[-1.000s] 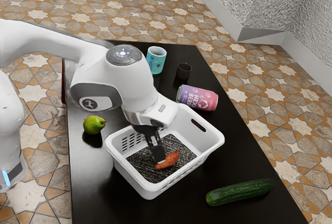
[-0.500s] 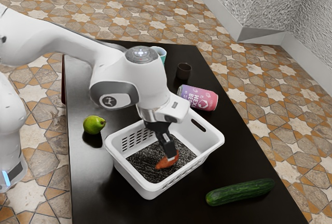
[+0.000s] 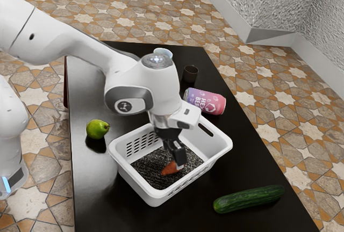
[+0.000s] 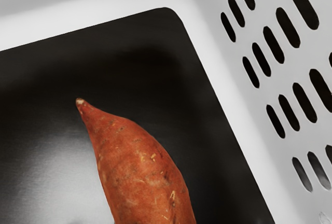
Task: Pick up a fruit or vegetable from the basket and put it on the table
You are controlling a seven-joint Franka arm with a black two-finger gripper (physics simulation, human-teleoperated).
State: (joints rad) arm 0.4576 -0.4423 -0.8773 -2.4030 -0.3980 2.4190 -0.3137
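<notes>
And here we are, right down in the basket: the gripper (image 3: 179,166) is low inside the white basket (image 3: 137,185), right at the sweet potato (image 3: 170,169)! Spread or closed on it? I can't tell from here; the dark gripper covers part of the orange-brown skin in the exterior view. The sweet potato is inside the basket, down by its dark bottom, one end poking out toward the exterior view's left. Over to the wrist view, and what a close look: a narrow, pale-tipped end, a body that swells out behind it, small light marks along the skin, and the basket's wall with its rows of long slots rising alongside. The arm (image 3: 70,41) reaches in from the exterior view's upper left, bent down over the basket. Around it on the black table (image 3: 102,189), quite a lineup! A green pear (image 3: 97,129) sits off to the exterior view's left of the basket. A long cucumber (image 3: 249,198) lies out toward the exterior view's lower right, apart from the basket. Behind the basket, a pink and purple can (image 3: 205,101) lies on its side, and past it stands a small dark cup (image 3: 190,74), upright. Farther back, the rim of a pale cup (image 3: 163,53) peeks out from behind the arm.
</notes>
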